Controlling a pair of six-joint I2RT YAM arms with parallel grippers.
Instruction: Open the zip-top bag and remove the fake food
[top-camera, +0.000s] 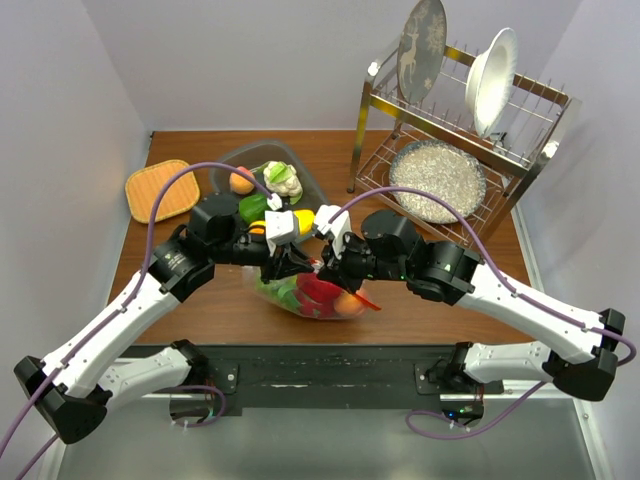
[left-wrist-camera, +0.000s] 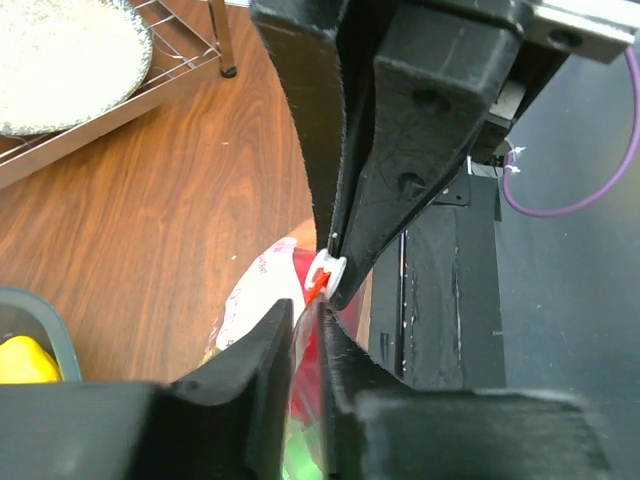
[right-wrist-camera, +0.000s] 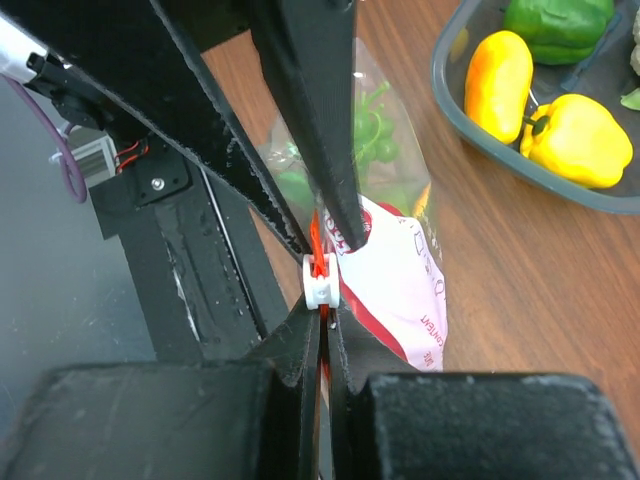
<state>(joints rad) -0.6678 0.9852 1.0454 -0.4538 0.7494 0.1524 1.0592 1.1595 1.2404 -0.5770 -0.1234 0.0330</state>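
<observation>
You have the zip-top bag (top-camera: 300, 300) at the near middle of the table (top-camera: 200, 300), the fake food (top-camera: 325, 293) inside it, and both claws meeting at its top edge. Your right gripper (right-wrist-camera: 322, 320) is pinched tight on the zip strip (right-wrist-camera: 316, 240) just beside the white slider (right-wrist-camera: 321, 281), and your left gripper (left-wrist-camera: 305, 330) is narrowed onto the bag's edge. Anchor one side and draw the slider straight along the strip, keeping it low so the plastic doesn't bunch.

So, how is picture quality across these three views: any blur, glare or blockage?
Top external: evenly lit and sharp, but the zip-top bag's top edge is hidden. Left wrist: black fingers, soft up close, crowd the frame; the white slider is readable. Right wrist: equally crowded, slider sharp, mild sheen on the bag.
</observation>
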